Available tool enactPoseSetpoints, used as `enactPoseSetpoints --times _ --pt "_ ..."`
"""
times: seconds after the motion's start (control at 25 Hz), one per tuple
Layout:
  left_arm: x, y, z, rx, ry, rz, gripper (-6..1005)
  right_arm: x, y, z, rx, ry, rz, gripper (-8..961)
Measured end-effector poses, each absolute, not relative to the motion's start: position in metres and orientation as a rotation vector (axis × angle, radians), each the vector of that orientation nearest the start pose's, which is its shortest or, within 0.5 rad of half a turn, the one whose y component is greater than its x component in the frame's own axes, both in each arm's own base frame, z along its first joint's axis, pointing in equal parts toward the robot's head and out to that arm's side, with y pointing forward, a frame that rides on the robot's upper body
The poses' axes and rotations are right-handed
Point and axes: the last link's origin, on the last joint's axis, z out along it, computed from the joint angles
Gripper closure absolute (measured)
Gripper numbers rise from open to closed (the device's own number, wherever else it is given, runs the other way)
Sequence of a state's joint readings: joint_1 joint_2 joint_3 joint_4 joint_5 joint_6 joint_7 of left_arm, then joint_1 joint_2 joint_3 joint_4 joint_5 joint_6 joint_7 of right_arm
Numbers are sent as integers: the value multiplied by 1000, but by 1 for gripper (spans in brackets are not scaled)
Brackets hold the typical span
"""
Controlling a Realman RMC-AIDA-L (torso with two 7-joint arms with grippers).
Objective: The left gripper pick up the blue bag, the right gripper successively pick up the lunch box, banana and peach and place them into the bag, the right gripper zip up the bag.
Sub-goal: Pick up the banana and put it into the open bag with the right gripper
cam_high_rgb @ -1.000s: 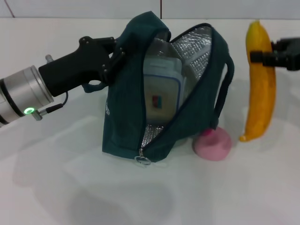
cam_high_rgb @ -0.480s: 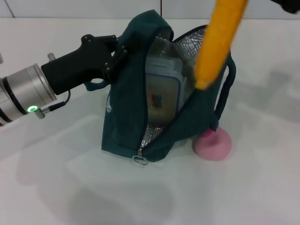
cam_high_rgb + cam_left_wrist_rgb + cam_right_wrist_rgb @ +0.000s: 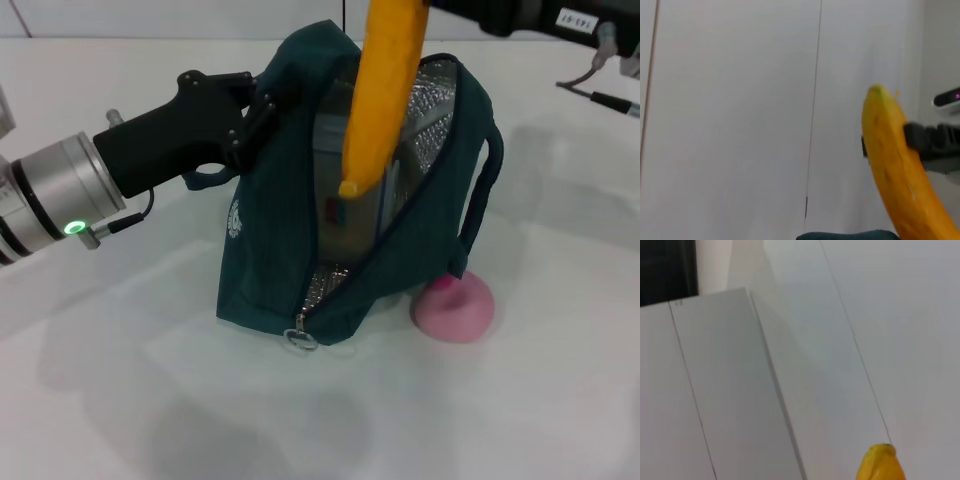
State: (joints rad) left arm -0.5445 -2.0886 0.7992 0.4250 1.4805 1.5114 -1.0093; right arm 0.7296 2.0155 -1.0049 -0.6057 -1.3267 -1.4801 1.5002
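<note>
White tabletop [image 3: 180, 400] carries the whole workspace, with pale wall panels behind. Nearest the camera lies the zipper ring pull [image 3: 301, 340] at the foot of the blue bag [image 3: 270, 250], and the peach [image 3: 455, 305] — round, pink — rests on the table touching the bag's base. The bag stands upright with its mouth gaping, foil lining exposed and the lunch box [image 3: 340, 215] upright inside. The left gripper [image 3: 255, 110] is clamped on the bag's upper edge, holding it open. The banana [image 3: 385, 90] hangs nearly vertical, its lower tip at the opening in front of the lunch box. The right gripper [image 3: 920, 142] has its jaws closed around the upper part. Long, yellow-orange, smooth-skinned and probably bruisable — moderate grip pressure is advised.
</note>
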Motion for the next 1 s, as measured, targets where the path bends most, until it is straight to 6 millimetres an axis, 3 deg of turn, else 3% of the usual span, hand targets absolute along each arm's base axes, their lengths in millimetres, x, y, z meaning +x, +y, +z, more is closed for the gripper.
enactPoseSetpoints --times 0.6,1.0 --pt "-231 343 -9 -2412 -356 -1127 956 178 383 -2 -2590 702 1182 422" --pt "-230 343 -10 -2412 -358 -1127 956 182 380 -7 -2589 741 1186 403"
